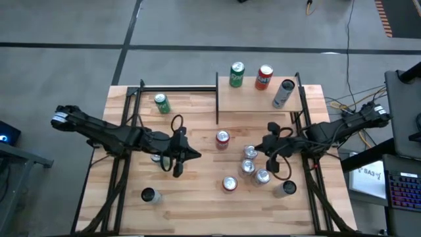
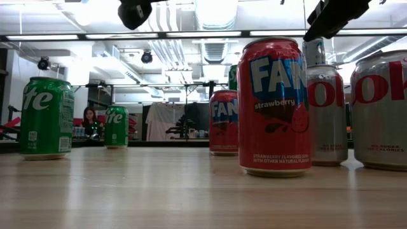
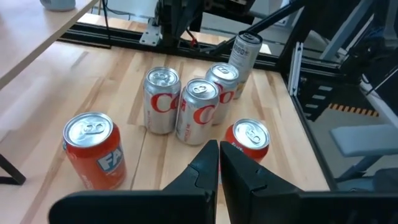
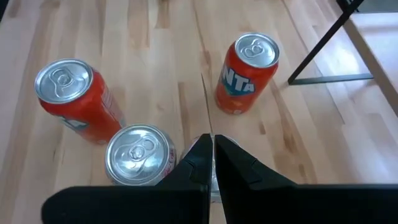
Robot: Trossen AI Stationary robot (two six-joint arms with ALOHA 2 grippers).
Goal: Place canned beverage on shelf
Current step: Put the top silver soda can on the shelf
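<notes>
The shelf (image 1: 250,99), a light wood board with thin black posts, stands at the table's far right. On it are a green can (image 1: 237,76), a red can (image 1: 264,77) and a slim silver can (image 1: 283,93). Upright on the tabletop are a red can (image 1: 223,139), three silver cans (image 1: 250,164) and another red can (image 1: 229,184). My left gripper (image 1: 187,155) (image 3: 219,155) hovers shut left of this group, pointing at it. My right gripper (image 1: 262,146) (image 4: 211,149) hovers shut above the silver cans (image 4: 138,155), tipped downward.
A green can (image 1: 162,103) stands at the far left of the table, a dark can (image 1: 150,195) at the near left and a silver can (image 1: 285,189) at the near right. A black shelf post (image 4: 323,43) rises beside the red can (image 4: 247,71).
</notes>
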